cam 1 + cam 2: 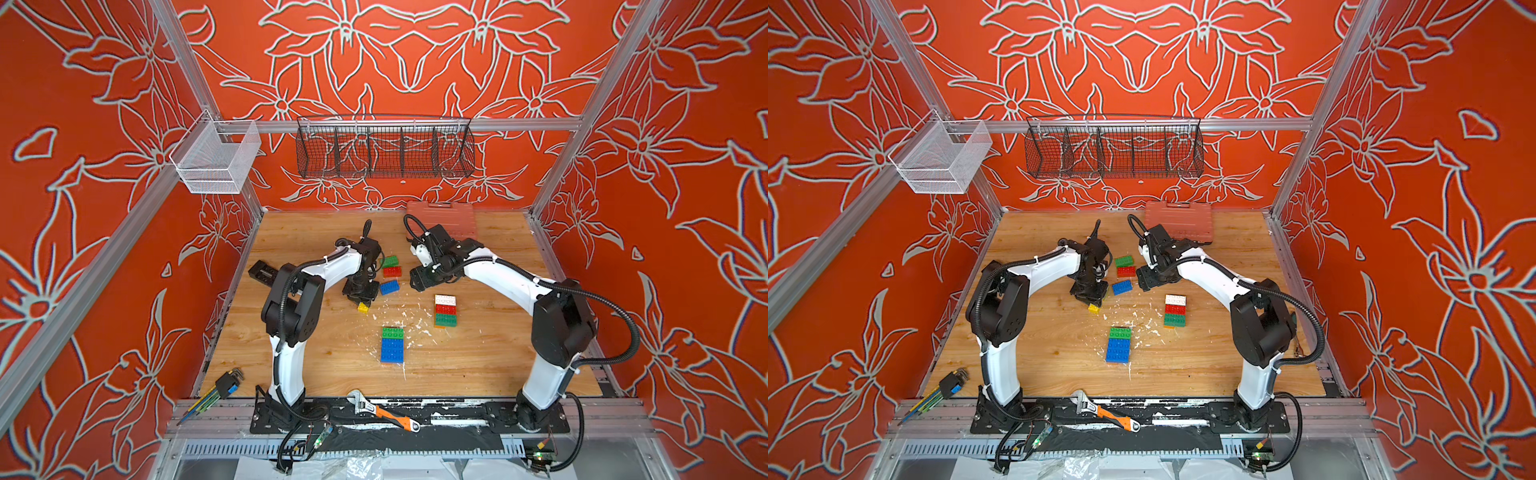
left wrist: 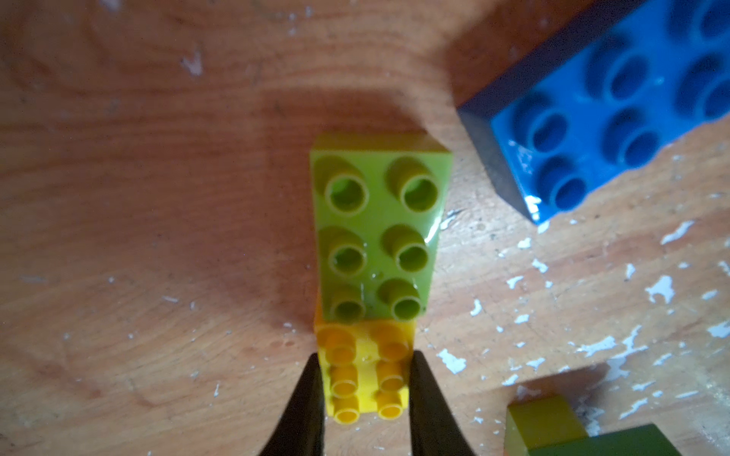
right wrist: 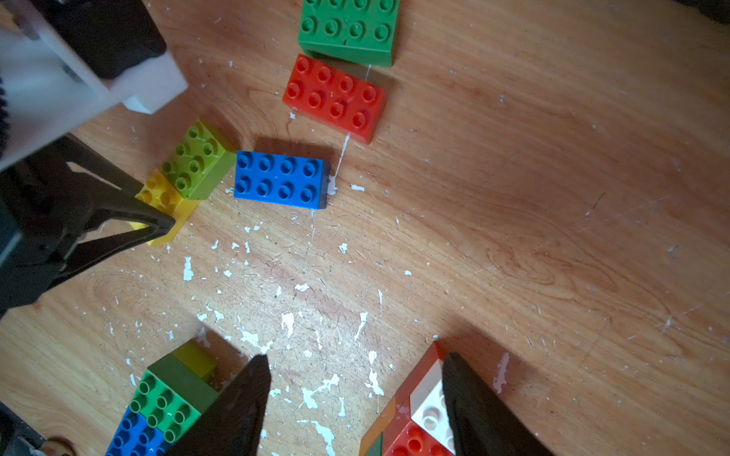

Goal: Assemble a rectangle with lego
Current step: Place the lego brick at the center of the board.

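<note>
- Left gripper [image 2: 366, 355] pinches the small yellow studded plastic brick [image 2: 365, 395], with a lime studded brick [image 2: 375, 221] stacked on it just ahead.
- Right gripper [image 3: 355, 357] is spread and empty.
- I'd lift straight, grip kept square.

No legible text, label, brand, number or sign in any view. Studs of the lime brick [image 2: 379, 221] and the blue brick [image 3: 280, 179] too blurred for any embossed lettering to be made out.

2 top views overhead, wrist views close, sharing blue brick [image 3: 280, 179]
</note>
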Available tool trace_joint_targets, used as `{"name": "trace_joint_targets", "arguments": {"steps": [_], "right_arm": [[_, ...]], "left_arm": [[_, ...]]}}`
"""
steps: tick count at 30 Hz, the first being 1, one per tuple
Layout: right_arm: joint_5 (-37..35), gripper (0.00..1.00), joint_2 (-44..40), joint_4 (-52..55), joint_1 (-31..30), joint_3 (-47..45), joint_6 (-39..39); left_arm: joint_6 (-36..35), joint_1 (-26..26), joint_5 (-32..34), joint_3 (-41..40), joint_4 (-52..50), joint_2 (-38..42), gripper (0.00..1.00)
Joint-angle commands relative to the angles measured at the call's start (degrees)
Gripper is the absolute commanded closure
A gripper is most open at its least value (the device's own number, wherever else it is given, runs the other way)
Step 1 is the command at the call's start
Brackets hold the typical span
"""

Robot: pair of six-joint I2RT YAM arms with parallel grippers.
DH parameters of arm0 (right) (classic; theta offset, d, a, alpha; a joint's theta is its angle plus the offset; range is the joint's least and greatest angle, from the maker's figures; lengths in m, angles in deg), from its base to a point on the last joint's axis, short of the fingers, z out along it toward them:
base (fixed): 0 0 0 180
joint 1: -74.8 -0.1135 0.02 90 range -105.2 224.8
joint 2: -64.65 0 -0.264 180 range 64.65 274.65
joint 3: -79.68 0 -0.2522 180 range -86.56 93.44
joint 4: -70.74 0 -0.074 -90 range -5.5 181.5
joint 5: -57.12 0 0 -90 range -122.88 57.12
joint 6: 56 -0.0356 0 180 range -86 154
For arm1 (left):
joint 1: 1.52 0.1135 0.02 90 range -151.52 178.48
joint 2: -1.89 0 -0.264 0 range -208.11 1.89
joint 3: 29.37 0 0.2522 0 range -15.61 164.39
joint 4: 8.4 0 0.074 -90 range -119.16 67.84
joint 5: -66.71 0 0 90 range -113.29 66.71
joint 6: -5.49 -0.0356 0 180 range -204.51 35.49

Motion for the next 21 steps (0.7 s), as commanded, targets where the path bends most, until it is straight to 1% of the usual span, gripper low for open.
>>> {"name": "trace_joint_targets", "arguments": {"steps": [1, 21], "right_arm": [[0.72, 0.29, 0.89, 0.92, -0.4, 1.58, 0.5], [0.63, 0.29, 1.61, 1.42, -0.76, 1.95, 0.88]], "left_arm": [[-1.31, -0.26, -0.06, 0.61, -1.01, -1.43, 0.79], [-1.75, -0.77, -0.67, 0.78, -1.12, -1.93, 0.78]]}}
